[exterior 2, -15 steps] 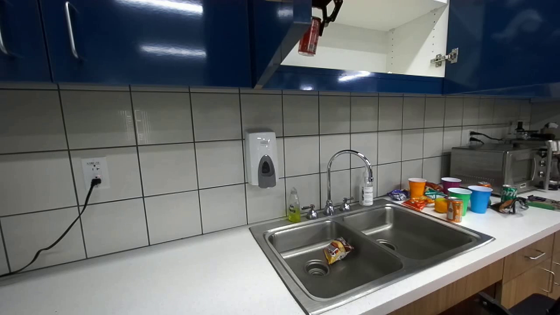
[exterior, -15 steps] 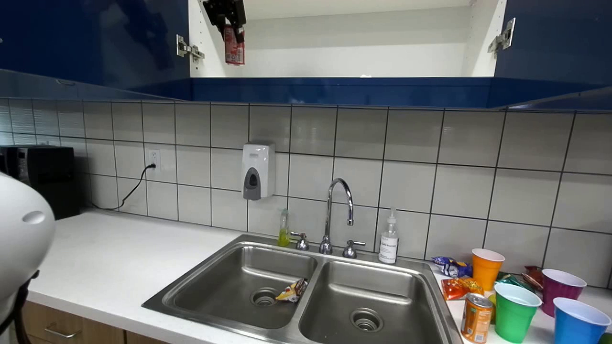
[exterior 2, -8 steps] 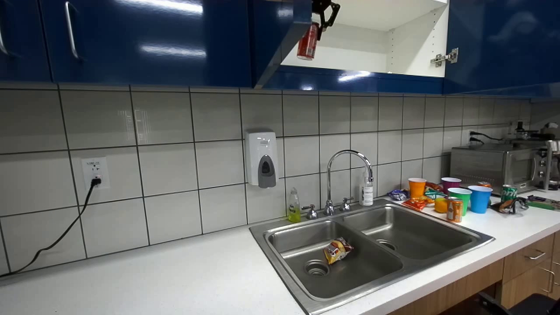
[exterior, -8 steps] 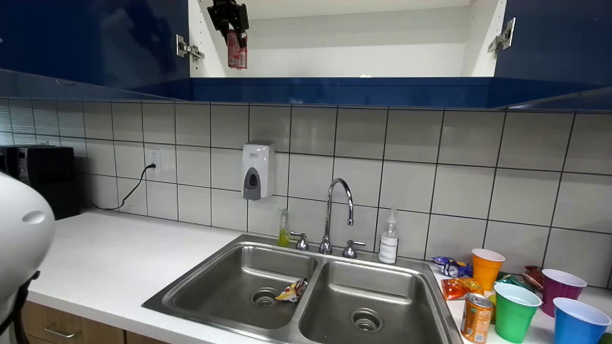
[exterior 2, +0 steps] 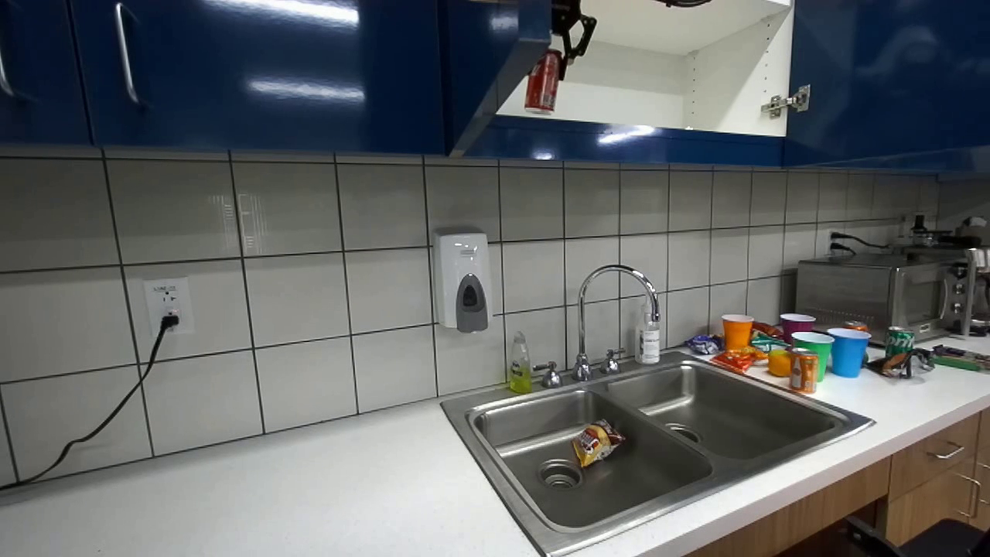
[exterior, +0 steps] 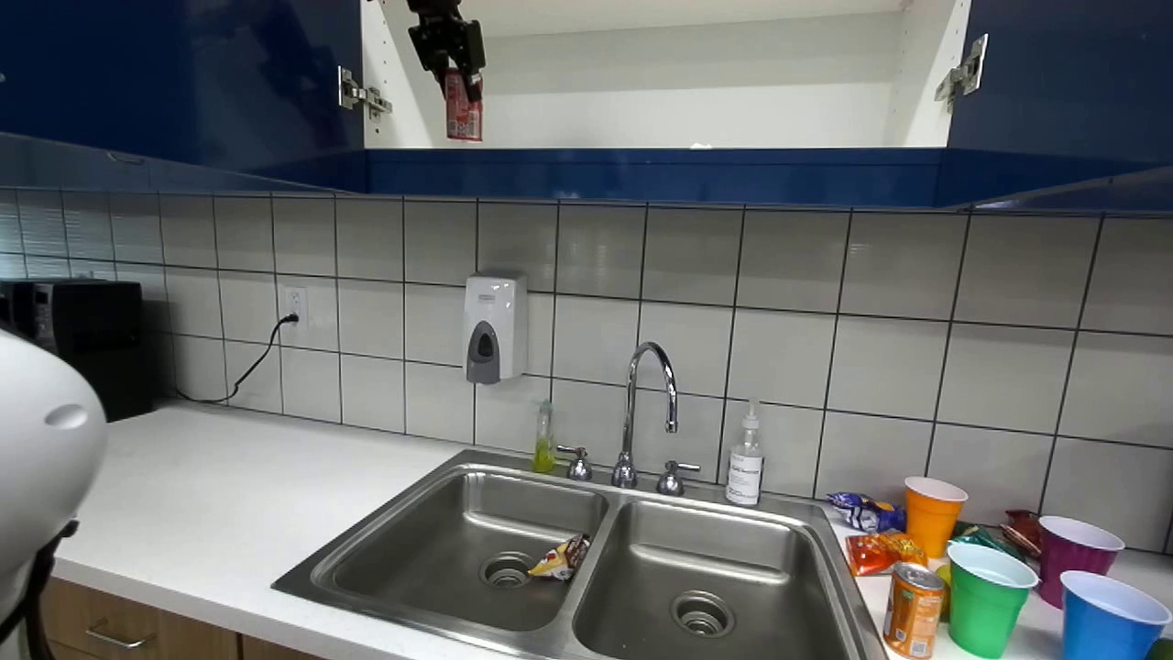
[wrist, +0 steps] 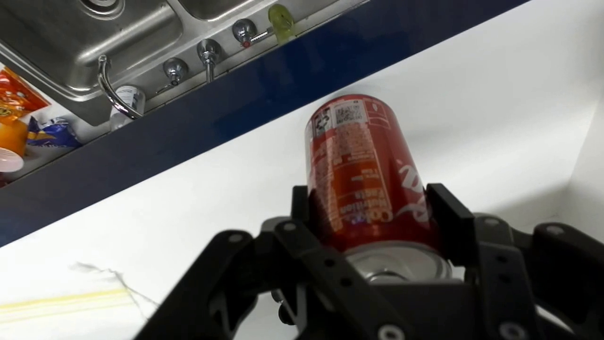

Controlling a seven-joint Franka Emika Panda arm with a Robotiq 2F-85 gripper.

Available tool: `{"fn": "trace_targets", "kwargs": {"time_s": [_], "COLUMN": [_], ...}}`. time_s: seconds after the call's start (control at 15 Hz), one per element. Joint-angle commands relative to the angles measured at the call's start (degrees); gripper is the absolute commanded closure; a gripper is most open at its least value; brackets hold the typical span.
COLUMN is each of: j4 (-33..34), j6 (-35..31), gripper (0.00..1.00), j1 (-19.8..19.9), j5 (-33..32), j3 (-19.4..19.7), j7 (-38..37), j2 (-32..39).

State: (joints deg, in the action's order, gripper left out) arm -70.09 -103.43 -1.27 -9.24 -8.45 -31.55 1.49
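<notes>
My black gripper (wrist: 370, 208) is shut on a red soda can (wrist: 354, 151), one finger on each side near its silver top. In both exterior views the can (exterior: 464, 115) (exterior 2: 543, 85) hangs below the gripper, at the left side of the open cupboard's mouth. It leans slightly. Its bottom end appears just above the blue front rail (exterior: 641, 172) of the cupboard. Under it in the wrist view spreads the white cupboard floor (wrist: 226, 189); whether the can touches it, I cannot tell. Most of the arm lies out of the exterior pictures.
Open blue doors (exterior: 183, 82) (exterior 2: 874, 85) flank the cupboard. Below stand a double steel sink (exterior 2: 534, 464) holding a snack bag (exterior 2: 598, 442), a faucet (exterior: 632, 412) and a soap dispenser (exterior: 495, 330). Several cups, such as a green cup (exterior: 990, 600), and an orange can (exterior: 913, 610) crowd the counter's right.
Gripper and can have come down steadily together, closer to the cupboard's front rail, with a small sideways shift. The grip is the same, and the things on the counter have stayed put.
</notes>
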Motion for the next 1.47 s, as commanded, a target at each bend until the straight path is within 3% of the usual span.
{"fn": "trace_targets", "kwargs": {"time_s": [0.0,1.4], "j4": [4.6,16.52], "j6": [2.74,6.83], "gripper": [0.62,0.62], "j1": [-0.57,-1.49], "j5": [-1.84,-4.54], "j3": [-0.34,0.09], "j7": [-1.88,-4.12], "j2": [2.46,11.77]}}
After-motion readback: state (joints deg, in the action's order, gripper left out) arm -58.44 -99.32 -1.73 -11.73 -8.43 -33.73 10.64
